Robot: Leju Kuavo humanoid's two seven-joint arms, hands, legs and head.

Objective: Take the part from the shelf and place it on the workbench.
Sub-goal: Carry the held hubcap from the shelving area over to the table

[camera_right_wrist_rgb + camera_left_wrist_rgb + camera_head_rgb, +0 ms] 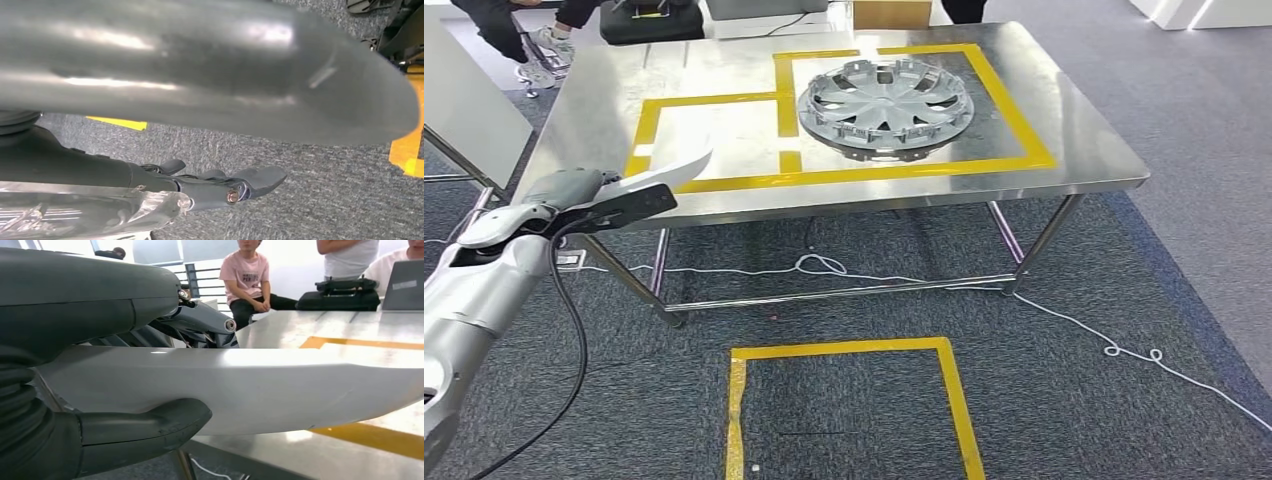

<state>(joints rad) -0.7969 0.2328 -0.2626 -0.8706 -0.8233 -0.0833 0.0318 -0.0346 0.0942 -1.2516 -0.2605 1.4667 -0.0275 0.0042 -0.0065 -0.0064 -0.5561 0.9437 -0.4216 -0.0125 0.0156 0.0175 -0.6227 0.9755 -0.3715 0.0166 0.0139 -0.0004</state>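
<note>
Head view: the left hand (589, 200) is raised at the near left corner of the steel workbench (1074, 130), carrying a thin, pale, curved panel (669, 172) whose tip reaches over the bench edge toward the left yellow-taped rectangle (649, 115). The panel is not yet resting on the surface. A grey wheel cover (886, 105) lies flat on the workbench inside the right-hand taped rectangle, well apart from the hand. A white cord (844, 268) trails across the carpet beneath the bench, and a yellow taped square (849, 400) marks the floor in front of it. Left wrist view: the thumb (145, 432) is pressed against one face of the panel (280, 390) and darker fingers (200, 320) lie along the opposite face, so the hand has a firm clamp on the part; the bench top and its yellow tape sit close behind the panel, and seated people are visible beyond the far edge. Right wrist view: the right hand (225, 182) hangs over the carpet, well away from the bench, its fingers (260, 177) loosely extended and holding nothing. Assessment: retrieval from the shelf appears complete and the part has been brought to the workbench; remaining work is to lower it onto the surface, presumably within the left rectangle, and let go.
</note>
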